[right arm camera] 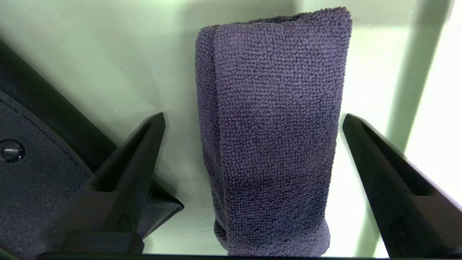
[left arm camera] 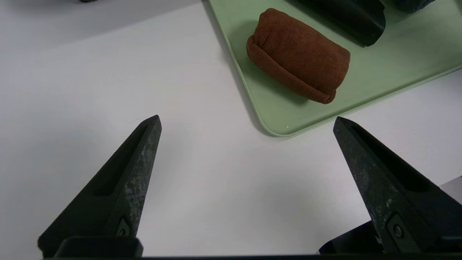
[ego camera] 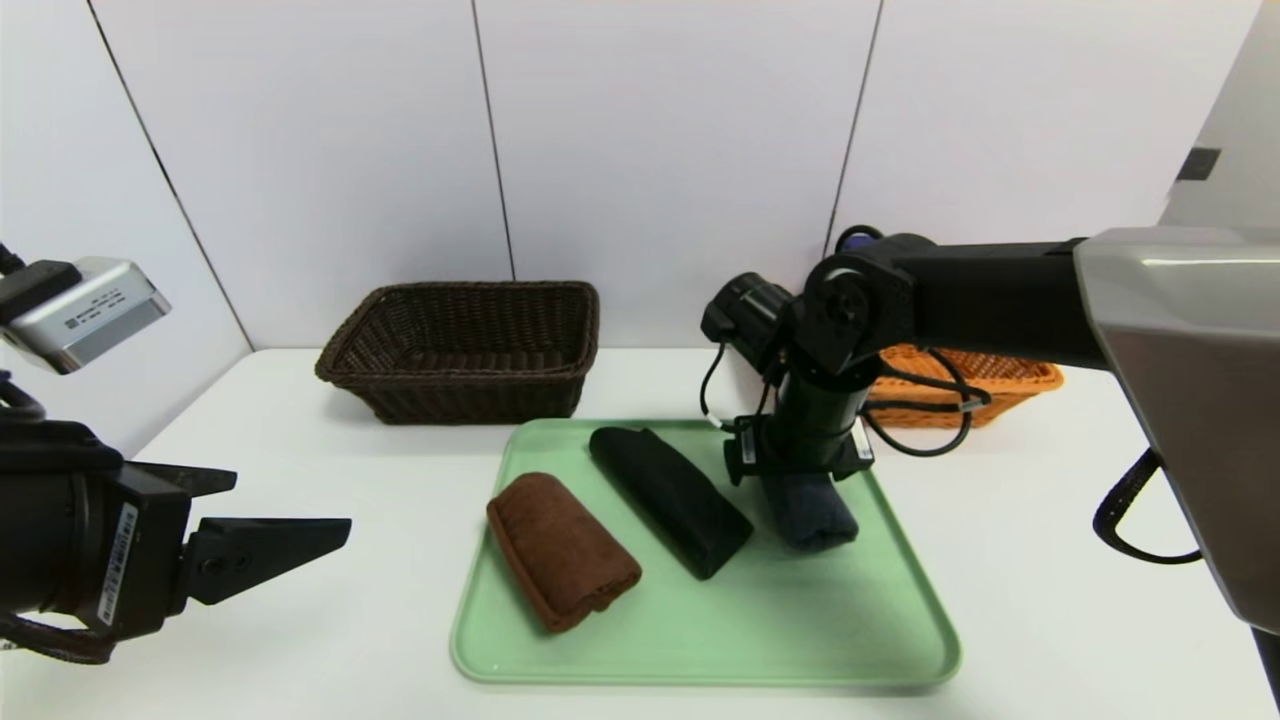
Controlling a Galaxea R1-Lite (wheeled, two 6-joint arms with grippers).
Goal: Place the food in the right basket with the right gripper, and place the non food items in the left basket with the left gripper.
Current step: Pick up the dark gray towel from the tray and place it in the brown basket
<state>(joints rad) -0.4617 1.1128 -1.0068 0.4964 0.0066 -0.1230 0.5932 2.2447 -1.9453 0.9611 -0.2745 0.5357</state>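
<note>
both fingers of the right gripper [right arm camera: 252, 119] straddle the grey towel [right arm camera: 270, 137], spread wide, towel's long axis running 12 to 6 between them; left gripper [left arm camera: 247, 121] idles open, well apart.

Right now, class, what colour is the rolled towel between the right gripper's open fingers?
Dark bluish-grey towel, best seen in the right wrist view.
</note>
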